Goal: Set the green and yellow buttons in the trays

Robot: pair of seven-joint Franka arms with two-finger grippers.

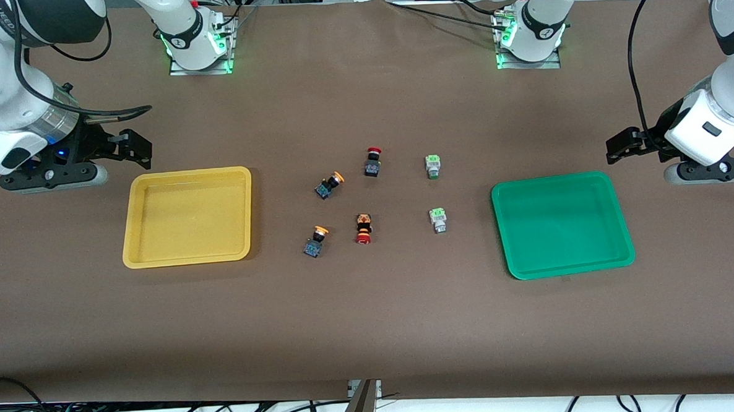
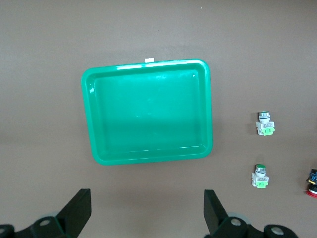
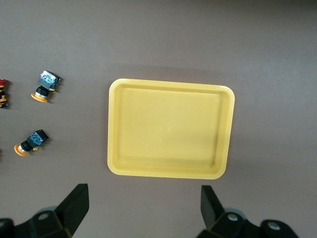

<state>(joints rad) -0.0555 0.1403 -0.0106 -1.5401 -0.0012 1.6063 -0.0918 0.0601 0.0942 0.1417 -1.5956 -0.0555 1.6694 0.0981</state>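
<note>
Two green buttons [image 1: 433, 166] [image 1: 438, 220] lie on the table beside the empty green tray [image 1: 563, 225]. They also show in the left wrist view [image 2: 265, 124] [image 2: 260, 176] with that tray [image 2: 148, 111]. Two yellow buttons [image 1: 329, 185] [image 1: 315, 241] lie beside the empty yellow tray [image 1: 188, 217]. The right wrist view shows them [image 3: 45, 84] [image 3: 30, 142] and the tray [image 3: 171, 129]. My left gripper [image 1: 627, 144] [image 2: 146, 213] is open and empty over bare table by the green tray. My right gripper [image 1: 134, 147] [image 3: 143, 208] is open and empty over bare table by the yellow tray.
Two red-capped black switches [image 1: 372, 161] [image 1: 363, 228] lie between the yellow and green buttons. One shows at the edge of the left wrist view [image 2: 313, 178] and one in the right wrist view [image 3: 3, 92]. Brown cloth covers the table.
</note>
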